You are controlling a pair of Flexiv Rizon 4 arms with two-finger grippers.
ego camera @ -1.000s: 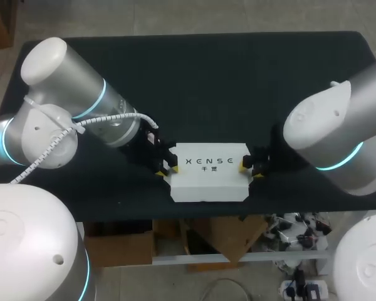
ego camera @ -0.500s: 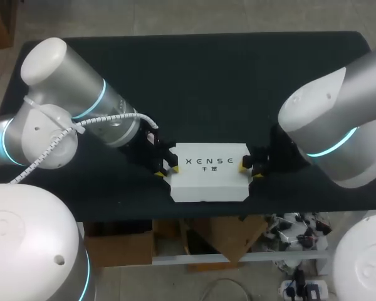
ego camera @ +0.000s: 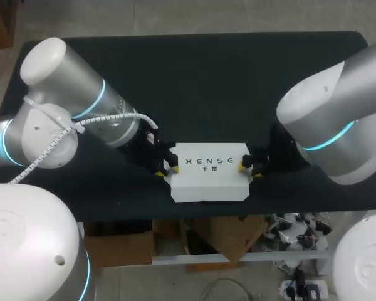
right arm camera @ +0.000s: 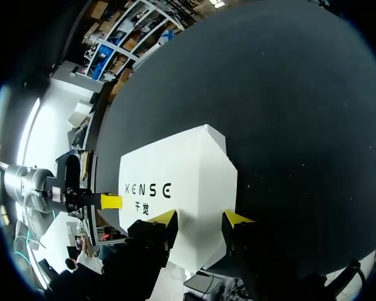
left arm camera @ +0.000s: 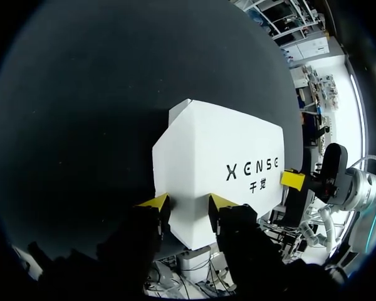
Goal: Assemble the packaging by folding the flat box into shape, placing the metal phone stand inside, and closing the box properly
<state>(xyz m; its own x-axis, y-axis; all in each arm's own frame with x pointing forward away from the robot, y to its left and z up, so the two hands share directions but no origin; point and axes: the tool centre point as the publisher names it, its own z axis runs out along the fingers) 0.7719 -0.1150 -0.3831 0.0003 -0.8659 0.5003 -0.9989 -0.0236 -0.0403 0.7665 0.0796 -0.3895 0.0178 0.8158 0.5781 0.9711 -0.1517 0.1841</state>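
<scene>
Dark lettering stands atop the white box (ego camera: 208, 183).

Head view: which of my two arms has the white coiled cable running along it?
The left arm: a white ribbed cable runs along it toward the white box. The right arm shows bare casing only.

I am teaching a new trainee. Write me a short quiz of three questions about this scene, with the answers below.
1. True or false: the white box lies as a flat, unfolded sheet on the table.
2. Choose one: where is the left pincer? A) at the box's left end, B) above the middle of the box, C) at the table's far edge.
3. Fill in: the right pincer is at the box's ____ end.

Key: 1 false, the box is already folded into shape. 2 A. 3 right.
</scene>
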